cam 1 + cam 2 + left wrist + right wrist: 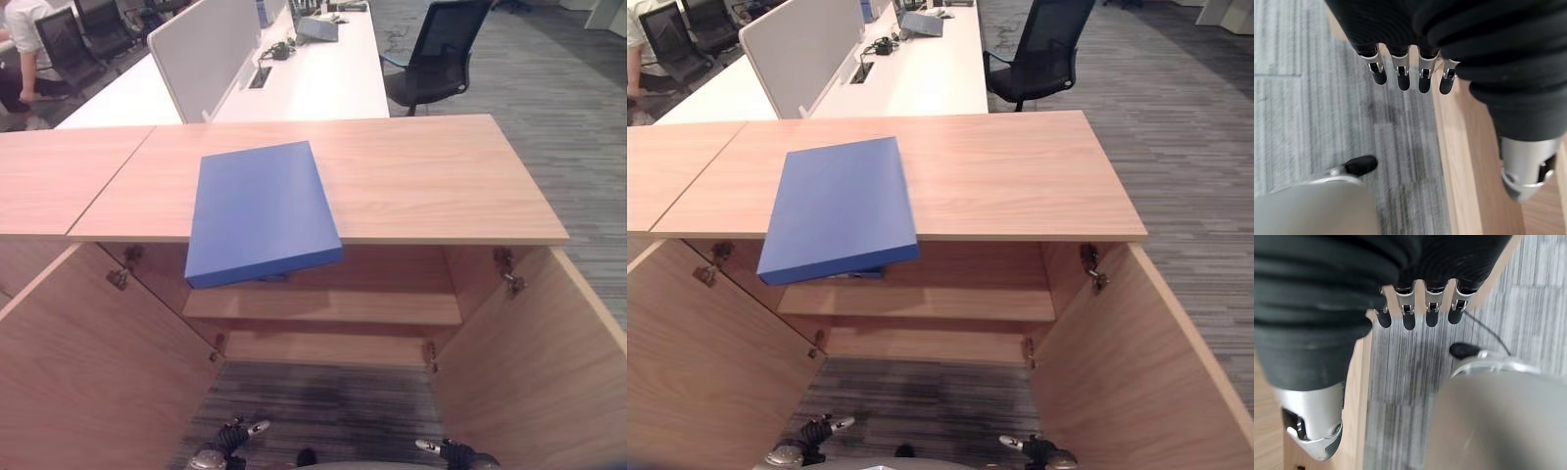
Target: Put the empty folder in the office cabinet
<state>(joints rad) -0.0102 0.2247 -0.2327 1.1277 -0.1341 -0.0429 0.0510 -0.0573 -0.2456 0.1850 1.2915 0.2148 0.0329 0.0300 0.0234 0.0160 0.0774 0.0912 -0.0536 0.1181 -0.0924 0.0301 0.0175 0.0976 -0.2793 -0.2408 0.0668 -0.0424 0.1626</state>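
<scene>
A blue folder [260, 211] lies flat on the wooden top of the office cabinet [421, 176], its near end jutting out over the front edge above the open inside. Both cabinet doors stand wide open, and a bare shelf [323, 305] shows within. My left hand [235, 436] hangs low in front of the cabinet by the left door [88, 362]. In the left wrist view its fingers [1400, 73] are straight and hold nothing. My right hand [446, 450] hangs by the right door [549, 362], fingers [1408, 313] likewise straight and empty. Both hands are far below the folder.
Behind the cabinet is a white desk [313, 78] with a grey partition [201, 54] and small items on it. A black office chair [436, 54] stands at the back right. A person [20, 39] sits at the far left. Striped grey carpet [323, 401] lies between the doors.
</scene>
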